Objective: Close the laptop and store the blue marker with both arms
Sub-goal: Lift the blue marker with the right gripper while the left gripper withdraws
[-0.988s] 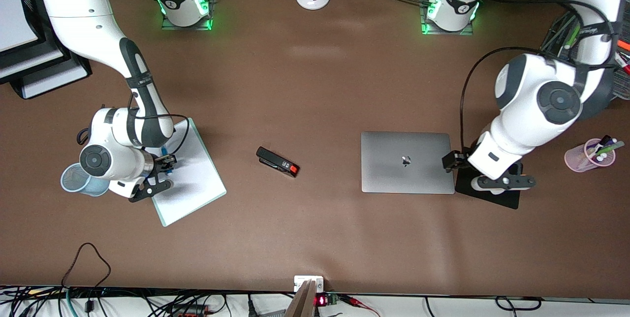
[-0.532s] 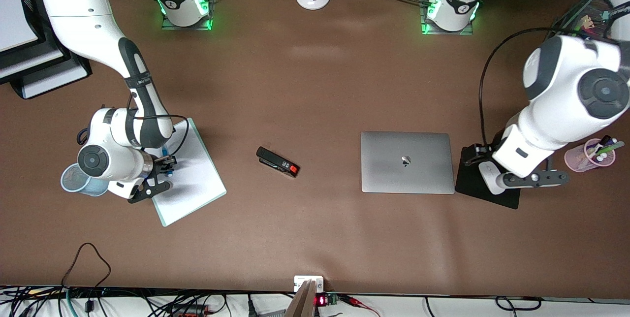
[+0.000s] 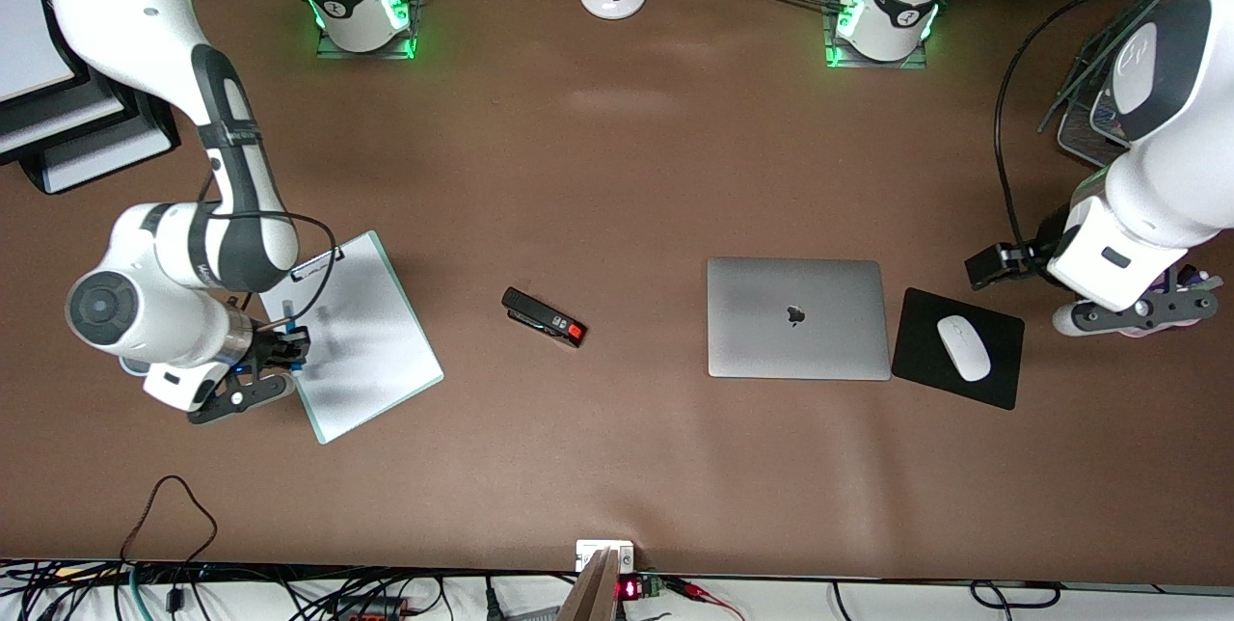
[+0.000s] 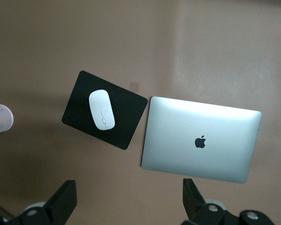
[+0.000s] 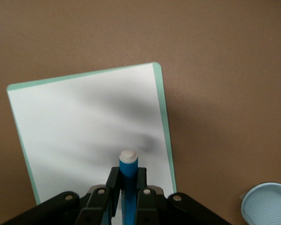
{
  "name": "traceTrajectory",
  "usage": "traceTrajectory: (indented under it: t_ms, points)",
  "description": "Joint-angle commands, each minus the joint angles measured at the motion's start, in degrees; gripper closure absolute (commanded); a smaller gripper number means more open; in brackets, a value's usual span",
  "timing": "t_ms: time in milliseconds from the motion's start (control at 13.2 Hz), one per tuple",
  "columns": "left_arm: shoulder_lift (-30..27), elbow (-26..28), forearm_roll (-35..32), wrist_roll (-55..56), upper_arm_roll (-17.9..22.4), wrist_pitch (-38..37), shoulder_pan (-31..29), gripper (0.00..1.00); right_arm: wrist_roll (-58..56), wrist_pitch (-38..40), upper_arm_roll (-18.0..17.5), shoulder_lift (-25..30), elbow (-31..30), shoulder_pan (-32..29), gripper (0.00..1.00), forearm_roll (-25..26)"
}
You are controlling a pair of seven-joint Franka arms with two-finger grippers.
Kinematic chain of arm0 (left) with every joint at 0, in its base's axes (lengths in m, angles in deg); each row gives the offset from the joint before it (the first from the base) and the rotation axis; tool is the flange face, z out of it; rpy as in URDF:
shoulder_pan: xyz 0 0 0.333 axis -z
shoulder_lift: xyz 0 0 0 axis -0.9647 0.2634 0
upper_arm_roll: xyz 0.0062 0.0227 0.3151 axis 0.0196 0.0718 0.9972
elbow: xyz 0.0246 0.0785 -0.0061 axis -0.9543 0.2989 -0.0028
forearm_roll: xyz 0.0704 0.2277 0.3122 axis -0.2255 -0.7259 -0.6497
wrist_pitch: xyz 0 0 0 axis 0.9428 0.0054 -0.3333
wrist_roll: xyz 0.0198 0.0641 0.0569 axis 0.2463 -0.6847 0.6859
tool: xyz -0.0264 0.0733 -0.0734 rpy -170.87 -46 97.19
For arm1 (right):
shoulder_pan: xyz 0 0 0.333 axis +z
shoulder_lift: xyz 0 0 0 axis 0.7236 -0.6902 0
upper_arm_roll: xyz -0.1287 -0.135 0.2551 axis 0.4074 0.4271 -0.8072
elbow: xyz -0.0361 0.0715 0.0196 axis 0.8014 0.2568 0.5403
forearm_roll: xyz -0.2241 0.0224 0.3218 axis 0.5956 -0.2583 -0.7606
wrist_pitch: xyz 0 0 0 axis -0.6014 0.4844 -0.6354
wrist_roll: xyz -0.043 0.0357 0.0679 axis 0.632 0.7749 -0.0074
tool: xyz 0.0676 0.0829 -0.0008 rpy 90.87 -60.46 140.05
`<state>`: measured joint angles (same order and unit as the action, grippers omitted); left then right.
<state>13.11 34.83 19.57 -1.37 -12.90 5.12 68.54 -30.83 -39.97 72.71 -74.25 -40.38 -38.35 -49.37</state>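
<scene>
The silver-grey laptop (image 3: 798,317) lies closed on the table, apple logo up; it also shows in the left wrist view (image 4: 201,139). My left gripper (image 3: 1130,312) is open and empty, up in the air over the left arm's end of the table; its fingers (image 4: 63,202) stand wide apart. My right gripper (image 3: 280,349) is shut on the blue marker (image 5: 128,172), which it holds level with the white end showing, over the edge of the white clipboard (image 3: 352,337).
A black mouse pad (image 3: 993,380) with a white mouse (image 3: 964,348) lies beside the laptop. A black stapler (image 3: 545,317) lies mid-table. A light-blue cup (image 5: 267,204) stands next to the clipboard (image 5: 89,126). A pink cup (image 4: 0,119) holds markers.
My left arm has risen and swung away from the laptop toward its end of the table, uncovering the mouse. My right gripper has lifted the blue marker and moved toward the clipboard's edge.
</scene>
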Motion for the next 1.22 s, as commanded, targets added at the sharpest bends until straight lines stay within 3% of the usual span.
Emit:
traceTrajectory:
  t_ms: [0, 456, 760, 912, 1140]
  points:
    - [-2.6, 0.0, -0.5, -0.6, -0.8, -2.9, -0.6, 0.0, -1.2, 3.2, -0.2, 2.5, 1.8, -0.4, 0.95, -0.9]
    - [-6.3, 0.0, -0.3, -2.5, -1.7, -7.9, -0.4, 0.0, -12.3, 4.0, 0.0, 9.6, 1.6, -0.1, 0.95, -1.0]
    - [-6.1, -3.6, -0.2, -2.3, -1.4, -9.8, -0.5, 0.0, -30.2, 3.7, -0.4, 13.7, 1.5, 0.0, 0.95, -1.3]
    - [-5.7, -4.0, -0.2, -2.4, -1.3, -10.2, -0.4, 0.0, -39.6, 3.9, -0.2, 14.7, 1.3, -1.0, 0.95, -6.7]
    - [-5.5, -4.0, 0.3, -2.4, -0.9, -10.2, -1.1, 0.0, -54.0, 4.0, -0.3, 14.7, 0.5, -4.1, 0.95, -9.7]
